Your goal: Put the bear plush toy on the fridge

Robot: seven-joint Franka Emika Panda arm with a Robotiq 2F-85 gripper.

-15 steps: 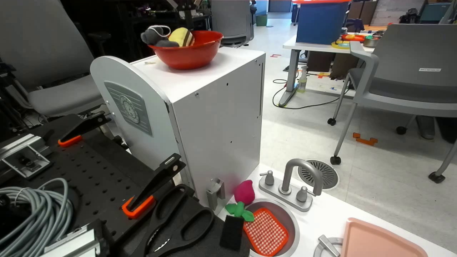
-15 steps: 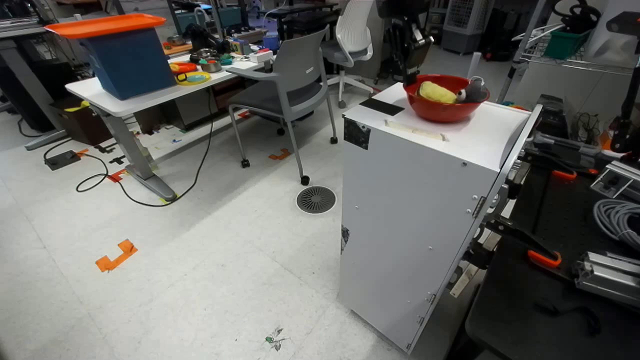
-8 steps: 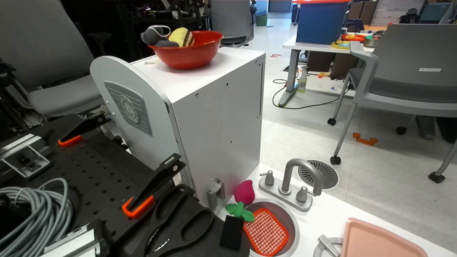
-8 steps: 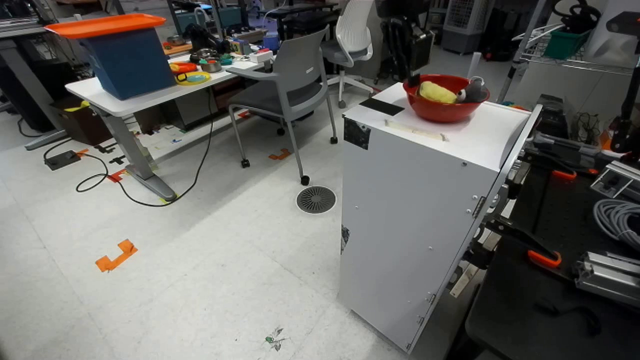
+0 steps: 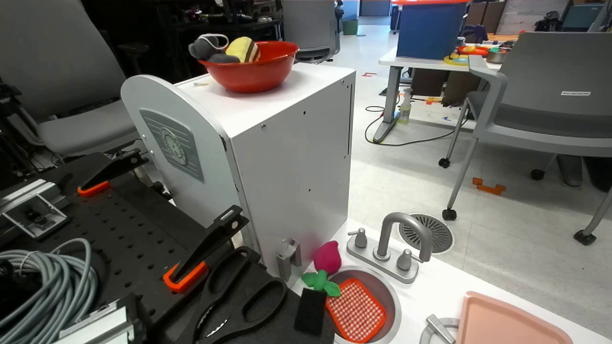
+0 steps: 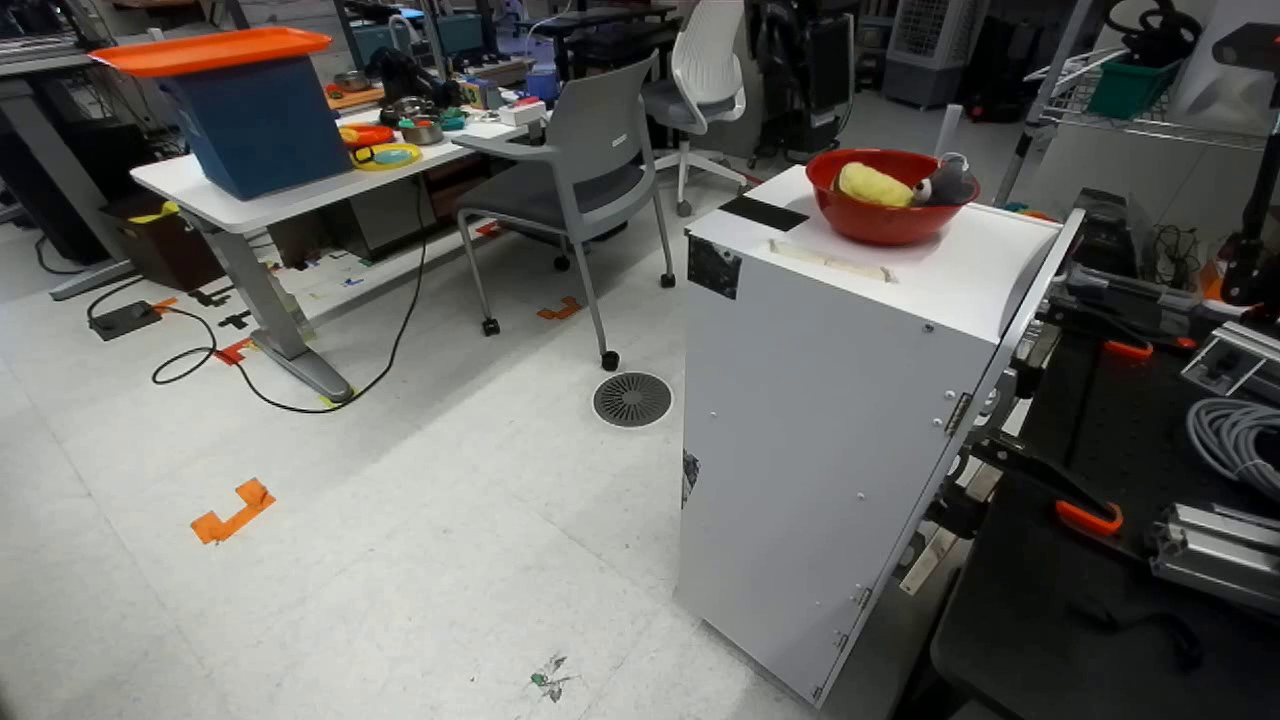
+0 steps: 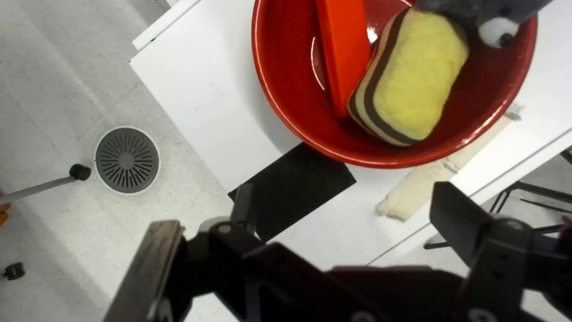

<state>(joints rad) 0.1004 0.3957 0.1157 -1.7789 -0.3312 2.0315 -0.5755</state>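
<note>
The bear plush toy (image 5: 206, 49), grey with a white patch, leans over the edge of a red bowl (image 5: 253, 74) that rests on the flat top of the white fridge (image 5: 296, 157). An exterior view shows the toy (image 6: 948, 185) at the bowl's door-side rim. At the top edge of the wrist view, the toy (image 7: 514, 15) is partly cut off. My gripper (image 7: 344, 201) stands open in the wrist view, apart from the bowl (image 7: 290, 85), with nothing between its fingers. Against the dark background in both exterior views I cannot make the gripper out.
A yellow striped plush piece (image 7: 415, 76) and an orange block (image 7: 343, 49) share the bowl. On the fridge's top lie a black patch (image 7: 304, 183) and a tan strip (image 7: 415, 192). A faucet (image 5: 401, 229), sink (image 5: 394, 306) and black clamps (image 5: 210, 243) stand lower down.
A dark gripper finger stood at the bowl's rim in an exterior view; it has drawn back from there. The bowl and the plush toys have stayed in place.
</note>
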